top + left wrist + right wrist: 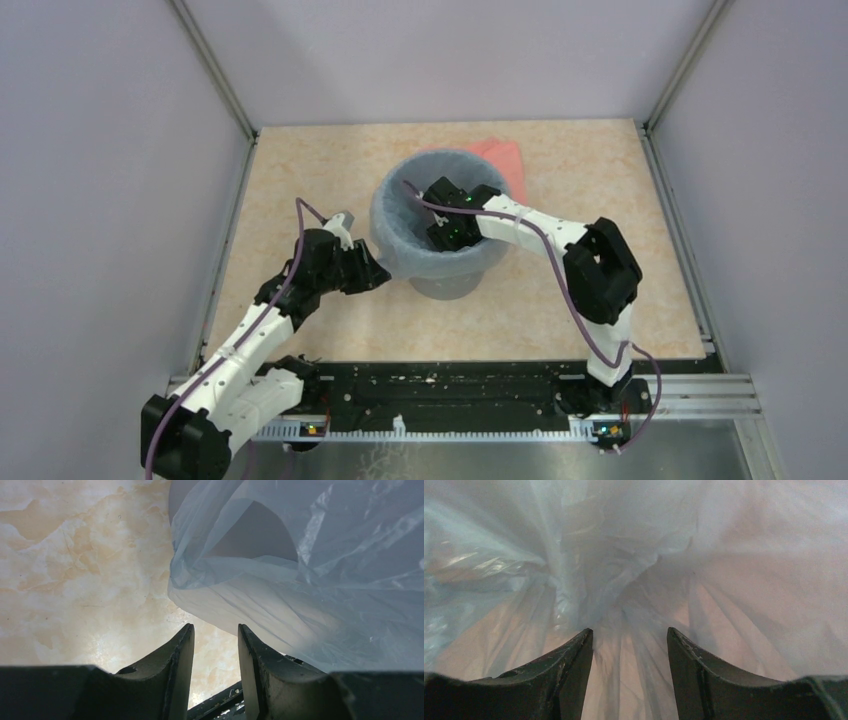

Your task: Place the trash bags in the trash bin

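Note:
The grey round trash bin [447, 284] stands mid-table. The pale-blue translucent trash bag [400, 235] lines it, its edge folded over the rim and down the outer wall. My right gripper [447, 232] is down inside the bin, open, with the gathered bag [624, 565] just beyond its fingertips. My left gripper [382, 273] is open and empty beside the bin's left wall, close to the hanging bag edge [280, 580], which lies just past its tips.
A salmon-pink folded piece [502, 155] lies behind the bin at the back. Grey walls with metal posts enclose the table. A black rail [450, 385] runs along the near edge by the arm bases.

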Controlling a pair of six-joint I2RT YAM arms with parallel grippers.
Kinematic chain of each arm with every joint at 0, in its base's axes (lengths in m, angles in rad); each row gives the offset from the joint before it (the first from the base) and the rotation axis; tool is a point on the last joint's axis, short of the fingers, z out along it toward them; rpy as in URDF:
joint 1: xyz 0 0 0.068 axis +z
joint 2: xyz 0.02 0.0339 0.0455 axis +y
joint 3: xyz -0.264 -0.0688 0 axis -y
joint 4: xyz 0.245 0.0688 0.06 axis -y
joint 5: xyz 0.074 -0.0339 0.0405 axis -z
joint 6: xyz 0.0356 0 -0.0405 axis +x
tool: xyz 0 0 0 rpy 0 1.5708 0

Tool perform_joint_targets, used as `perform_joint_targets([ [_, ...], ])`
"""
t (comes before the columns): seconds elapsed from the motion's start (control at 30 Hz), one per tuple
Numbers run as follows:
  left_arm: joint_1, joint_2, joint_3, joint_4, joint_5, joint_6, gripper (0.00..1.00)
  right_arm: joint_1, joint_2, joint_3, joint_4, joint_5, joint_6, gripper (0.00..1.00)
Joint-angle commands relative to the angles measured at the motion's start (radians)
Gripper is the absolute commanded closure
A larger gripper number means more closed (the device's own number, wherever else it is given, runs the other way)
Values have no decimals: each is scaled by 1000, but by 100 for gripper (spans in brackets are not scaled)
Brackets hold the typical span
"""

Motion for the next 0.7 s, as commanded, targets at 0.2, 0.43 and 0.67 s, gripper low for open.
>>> perform_joint_targets([
  [0.2, -4, -3, 11, 34, 11, 4, 56, -35, 143, 59, 68, -79, -26, 45],
  [0.43, -4, 6, 13, 37, 14, 4, 56, -44, 175, 76, 67, -86, -28, 45],
  [0.67, -4, 13, 12, 43, 14, 3, 57, -44, 133, 87, 45, -71, -24, 45],
])
